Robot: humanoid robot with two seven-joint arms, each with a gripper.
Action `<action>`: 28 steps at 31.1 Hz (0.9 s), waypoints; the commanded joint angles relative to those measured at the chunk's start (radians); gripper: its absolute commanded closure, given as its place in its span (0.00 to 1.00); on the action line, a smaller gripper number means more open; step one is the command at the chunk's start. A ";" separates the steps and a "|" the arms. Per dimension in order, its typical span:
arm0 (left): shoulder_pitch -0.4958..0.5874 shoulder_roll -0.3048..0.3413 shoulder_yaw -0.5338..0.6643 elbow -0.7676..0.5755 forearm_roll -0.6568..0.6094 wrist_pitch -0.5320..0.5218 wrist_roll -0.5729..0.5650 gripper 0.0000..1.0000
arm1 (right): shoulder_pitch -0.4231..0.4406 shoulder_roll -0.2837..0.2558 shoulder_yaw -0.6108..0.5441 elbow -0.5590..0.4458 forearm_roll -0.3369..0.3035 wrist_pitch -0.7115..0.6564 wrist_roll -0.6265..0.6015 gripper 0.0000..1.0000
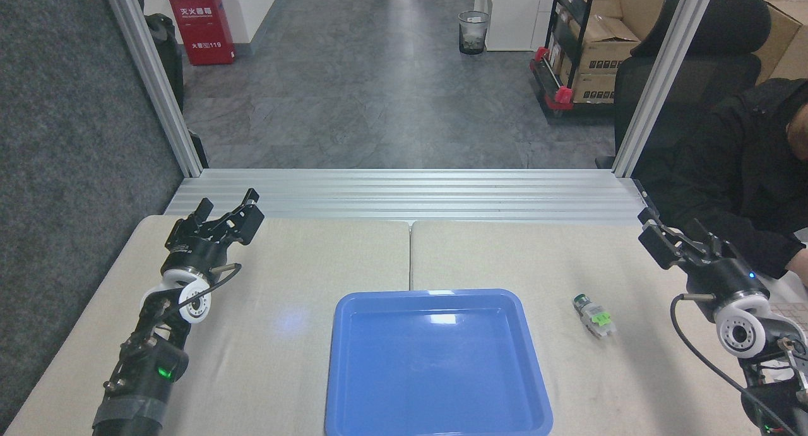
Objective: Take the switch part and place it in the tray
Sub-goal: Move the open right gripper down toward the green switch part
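A: Where is the switch part (594,315)?

B: On the pale table (303,278), just right of the blue tray (435,360) and apart from its rim. It lies on its side, the dark round end pointing to the far left and the green block toward the near right. Nothing touches it.

A: And the tray?

B: It sits near the front edge at the middle of the table, with nothing in it except a glare spot on the glossy floor.

A: What about the right gripper (672,237)?

B: It hangs above the far right corner of the table, well apart from the switch part and farther back than it. Its fingers are spread wide and hold nothing.

A: The left gripper (226,214)?

B: It is over the far left part of the table, well away from the tray. Its two dark fingers stand apart with a clear gap between them, and it holds nothing.

A: Anything else around?

B: A person in a dark jacket (738,171) sits at the right edge, beside the aluminium frame post (663,76). A red cabinet (201,23) stands down the corridor at far left.
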 commanded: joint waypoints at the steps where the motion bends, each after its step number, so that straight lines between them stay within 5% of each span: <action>1: 0.001 0.000 -0.023 0.000 -0.001 0.000 -0.001 0.00 | 0.004 -0.023 0.042 -0.007 -0.022 -0.012 0.018 0.02; 7: -0.001 0.000 -0.025 0.001 -0.001 0.000 0.001 0.00 | -0.002 -0.026 0.070 0.003 0.003 -0.022 0.013 0.02; 14: -0.001 0.000 -0.023 0.001 0.001 0.000 0.001 0.00 | -0.005 -0.026 0.085 0.026 0.101 -0.018 0.006 0.02; 22: -0.001 0.000 -0.023 0.001 0.001 0.000 0.001 0.00 | -0.002 -0.025 0.091 0.030 0.118 -0.013 -0.013 0.02; 28: -0.001 0.000 -0.025 0.001 -0.001 0.000 0.001 0.00 | 0.002 -0.007 0.212 0.109 0.285 -0.010 -0.016 0.02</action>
